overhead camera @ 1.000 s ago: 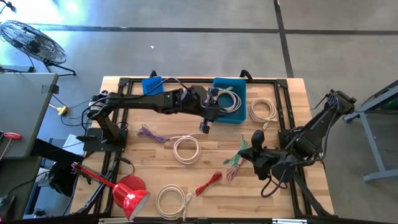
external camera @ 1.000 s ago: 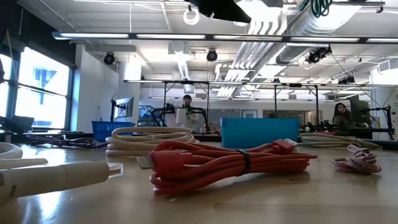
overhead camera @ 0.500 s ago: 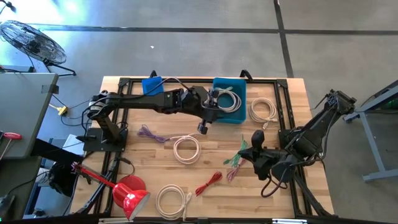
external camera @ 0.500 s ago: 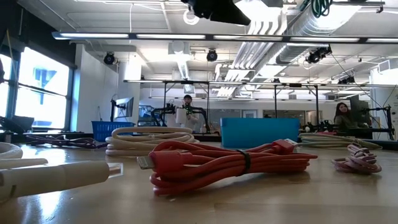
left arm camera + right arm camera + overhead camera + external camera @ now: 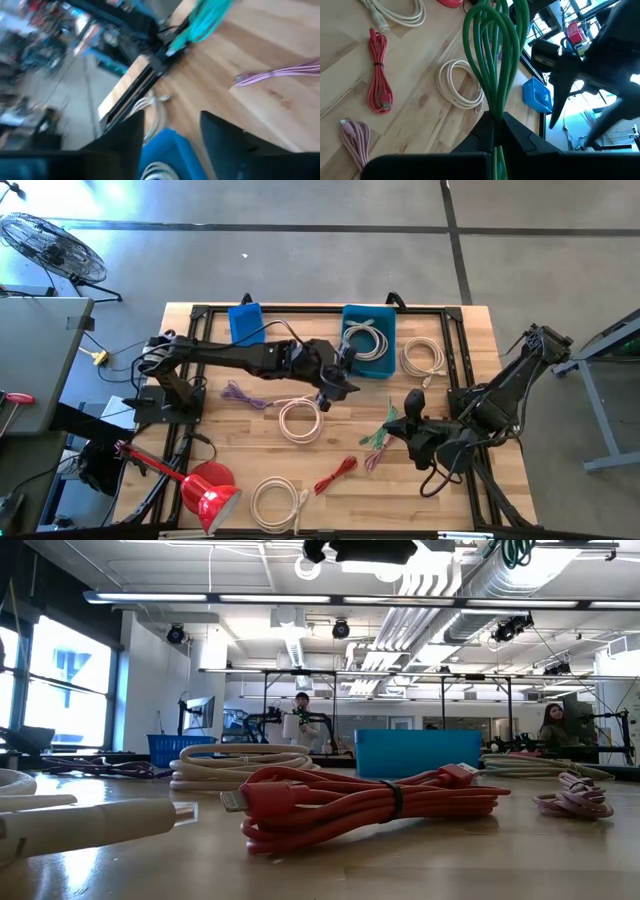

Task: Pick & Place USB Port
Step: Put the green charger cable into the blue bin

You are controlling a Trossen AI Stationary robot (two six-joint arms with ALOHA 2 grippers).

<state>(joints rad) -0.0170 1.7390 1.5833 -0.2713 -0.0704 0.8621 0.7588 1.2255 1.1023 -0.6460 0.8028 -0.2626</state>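
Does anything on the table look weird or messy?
Nothing looks broken or spilled. The cables lie in tidy coils, one white one inside the blue bin. The only odd thing: the right gripper is shut on a green cable while parked at the table's right side.

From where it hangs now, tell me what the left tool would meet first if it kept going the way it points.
Probably the bare wooden table farther right. In the high view the left tool points rightward across the table at a shallow slant. Its height is unclear, so it could meet the right arm instead.
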